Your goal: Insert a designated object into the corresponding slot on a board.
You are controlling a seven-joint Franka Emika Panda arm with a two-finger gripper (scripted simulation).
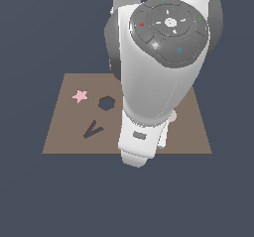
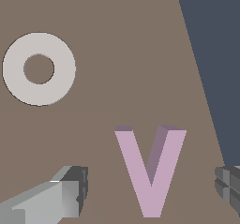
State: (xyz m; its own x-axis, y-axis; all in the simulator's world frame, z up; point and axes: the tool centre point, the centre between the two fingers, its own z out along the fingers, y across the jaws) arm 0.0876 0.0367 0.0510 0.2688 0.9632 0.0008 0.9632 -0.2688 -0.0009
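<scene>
Straddling the V piece (image 2: 151, 171) with spread fingers (image 2: 70, 195), the gripper (image 2: 150, 192) should be centred before being clamped, sparing the ring (image 2: 39, 69)

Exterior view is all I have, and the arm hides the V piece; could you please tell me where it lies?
Observer: The V piece lies on the board, between the fingers of the open gripper.
Operator: Do they touch it?
Observer: No, bare board shows on each side of it.
Operator: Is anything close by?
Observer: A ring lies on the board, well apart from it.
</scene>
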